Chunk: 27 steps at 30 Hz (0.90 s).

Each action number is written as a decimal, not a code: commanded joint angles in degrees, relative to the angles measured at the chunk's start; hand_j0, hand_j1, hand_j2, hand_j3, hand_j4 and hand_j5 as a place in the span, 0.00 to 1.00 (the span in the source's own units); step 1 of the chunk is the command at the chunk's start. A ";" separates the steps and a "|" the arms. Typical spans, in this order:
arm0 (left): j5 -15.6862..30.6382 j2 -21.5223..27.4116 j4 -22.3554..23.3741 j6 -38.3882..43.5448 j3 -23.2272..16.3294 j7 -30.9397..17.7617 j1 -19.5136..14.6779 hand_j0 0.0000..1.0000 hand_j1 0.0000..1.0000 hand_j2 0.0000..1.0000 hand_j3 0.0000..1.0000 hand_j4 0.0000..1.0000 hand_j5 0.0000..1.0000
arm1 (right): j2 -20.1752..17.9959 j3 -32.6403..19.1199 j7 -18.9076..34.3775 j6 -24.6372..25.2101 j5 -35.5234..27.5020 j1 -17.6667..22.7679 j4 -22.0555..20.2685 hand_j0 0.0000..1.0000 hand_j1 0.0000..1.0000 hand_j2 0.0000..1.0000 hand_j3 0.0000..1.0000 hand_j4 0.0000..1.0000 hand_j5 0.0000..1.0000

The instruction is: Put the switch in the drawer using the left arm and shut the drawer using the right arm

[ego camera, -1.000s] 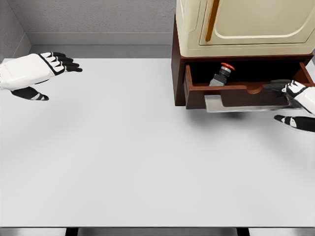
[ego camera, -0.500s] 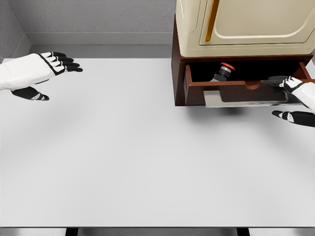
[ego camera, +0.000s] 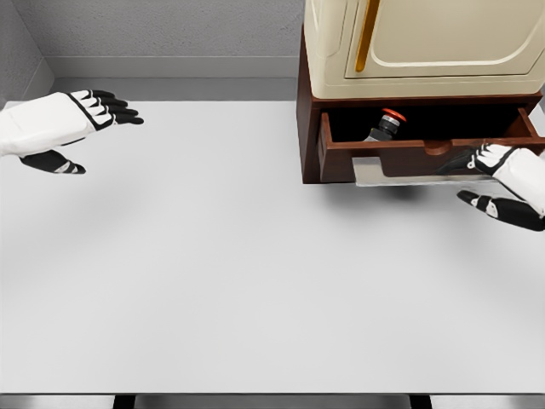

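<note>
Switch (ego camera: 387,124): grey body, red cap, tilted inside open drawer (ego camera: 400,150). Right hand (ego camera: 498,179) against drawer front, fingers relaxed, holding nothing. Left hand (ego camera: 64,126) open above table (ego camera: 213,273), far left.

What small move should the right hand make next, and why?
Probably push straight in toward the cabinet. The switch already lies inside the drawer, which stands partly open, and the right hand sits against its front. The left hand hovers open, far off.
</note>
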 commanded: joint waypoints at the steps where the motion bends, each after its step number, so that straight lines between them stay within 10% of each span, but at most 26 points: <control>1: 0.35 0.10 0.01 0.07 0.05 0.03 0.00 1.00 1.00 1.00 1.00 1.00 1.00 | -0.05 0.35 -0.02 0.08 -0.32 0.00 -0.24 0.55 0.55 0.55 0.55 0.55 0.55; 27: 0.35 0.01 -0.08 0.07 -0.04 0.03 0.09 1.00 1.00 1.00 1.00 1.00 1.00 | 1.18 9.67 -0.11 0.08 -0.32 -7.29 -0.41 0.49 0.49 0.49 0.49 0.49 0.49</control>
